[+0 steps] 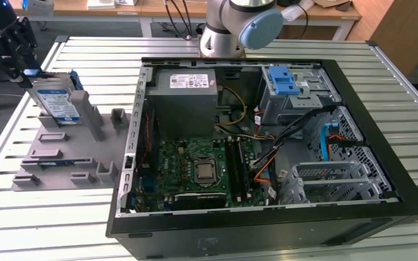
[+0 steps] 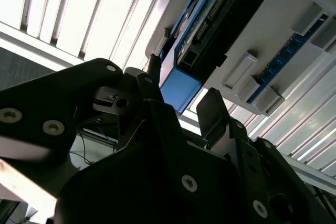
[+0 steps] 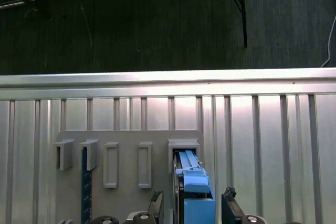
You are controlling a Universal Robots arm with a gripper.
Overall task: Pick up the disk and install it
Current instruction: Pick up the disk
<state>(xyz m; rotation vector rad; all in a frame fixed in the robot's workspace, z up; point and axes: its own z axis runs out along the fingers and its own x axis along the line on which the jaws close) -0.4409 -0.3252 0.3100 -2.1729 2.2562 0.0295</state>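
The disk [image 1: 58, 103] is a silver drive with a blue-and-white label and a blue rail. It stands on edge in a slot of the grey holder [image 1: 63, 157], at the exterior view's left. My black gripper [image 1: 26, 68] sits at the disk's upper far end. In both wrist views the blue-railed end of the disk [image 3: 191, 182] [image 2: 210, 19] lies between my two fingers. The gripper [image 3: 192, 199] [image 2: 182, 93] is open, with a gap on each side of the disk. One fingertip [image 2: 152, 74] shows beside the blue end.
An open computer case [image 1: 383, 136] fills the middle and the exterior view's right. It holds a grey power supply [image 1: 185, 100], a motherboard [image 1: 205, 166] and a drive bay with a blue latch [image 1: 285, 81]. The arm's base [image 1: 231, 27] stands behind it. Everything rests on a slatted metal table [image 1: 49, 217].
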